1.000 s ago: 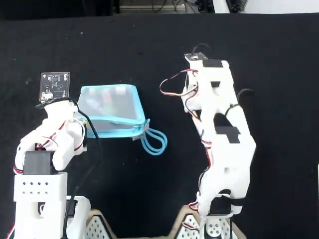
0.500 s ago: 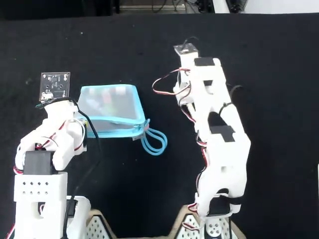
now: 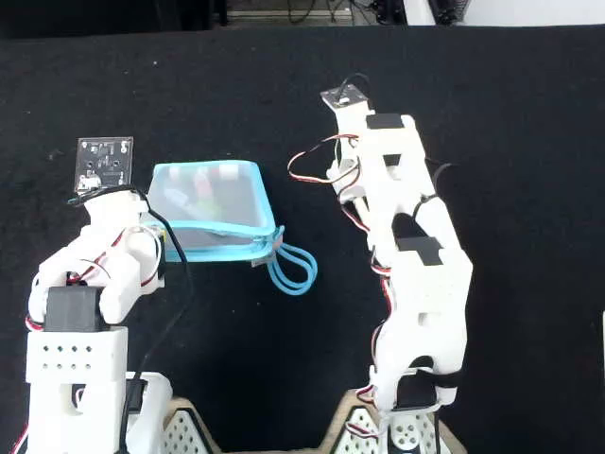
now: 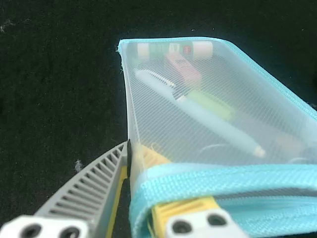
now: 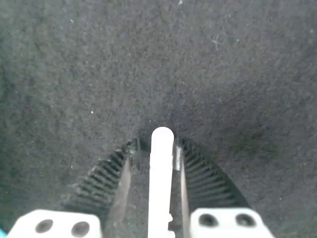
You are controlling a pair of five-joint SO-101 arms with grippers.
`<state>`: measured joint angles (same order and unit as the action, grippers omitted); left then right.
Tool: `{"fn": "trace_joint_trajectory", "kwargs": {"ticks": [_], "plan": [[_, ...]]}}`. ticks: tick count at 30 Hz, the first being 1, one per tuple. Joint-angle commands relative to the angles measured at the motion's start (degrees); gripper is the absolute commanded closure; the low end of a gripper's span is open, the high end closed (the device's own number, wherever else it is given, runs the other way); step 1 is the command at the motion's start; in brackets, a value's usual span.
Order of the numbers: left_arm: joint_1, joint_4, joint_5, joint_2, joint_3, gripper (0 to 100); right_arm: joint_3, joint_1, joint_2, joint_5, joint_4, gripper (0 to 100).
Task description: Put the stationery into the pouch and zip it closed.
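The translucent pouch [image 3: 210, 210] with light blue trim lies left of centre, its mouth edge toward the arms' bases. Inside it are a pale blue pen [image 4: 198, 111], a green marker [image 4: 210, 103] and a red item [image 4: 184, 69]. My left gripper [image 4: 136, 154] is shut on the pouch's near corner [image 3: 163, 242], one grey finger [image 4: 99, 181] outside the mesh. My right gripper [image 5: 157, 143] is part open around a white pen [image 5: 161, 168] that points out past the fingertips, low over the black cloth. In the high view the right arm [image 3: 406, 236] stands right of the pouch and hides its own fingers.
A blue cord loop [image 3: 293, 268] trails from the pouch's right corner toward the right arm. The black cloth [image 3: 492, 123] covers the whole table, with open room at the far side and right. Both arm bases [image 3: 76, 378] stand at the near edge.
The right arm has swung left and farther out across the table, closer to the pouch's side. The left arm and the pouch have stayed put.
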<state>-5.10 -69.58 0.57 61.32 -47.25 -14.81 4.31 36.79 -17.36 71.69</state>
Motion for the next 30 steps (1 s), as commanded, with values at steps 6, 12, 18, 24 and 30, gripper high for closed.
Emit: {"fn": "trace_joint_trajectory", "kwargs": {"ticks": [6,12,18,24,30], "plan": [[-0.7,1.1,0.3,0.0,0.2,97,-0.2,-1.8,-0.7,-0.5,-0.6,83.9],[-0.7,1.1,0.3,0.0,0.2,97,-0.1,-2.7,-0.6,-0.6,-0.6,84.2],[-0.7,1.1,0.3,0.0,0.3,97,-0.5,-2.5,0.7,-0.3,-0.9,84.2],[-0.7,1.1,0.3,0.0,0.4,97,-1.0,-2.5,2.3,-0.3,-0.8,84.2],[-0.7,1.1,0.3,0.0,0.4,97,-1.8,-2.5,2.6,-0.3,-0.5,84.2]]}}
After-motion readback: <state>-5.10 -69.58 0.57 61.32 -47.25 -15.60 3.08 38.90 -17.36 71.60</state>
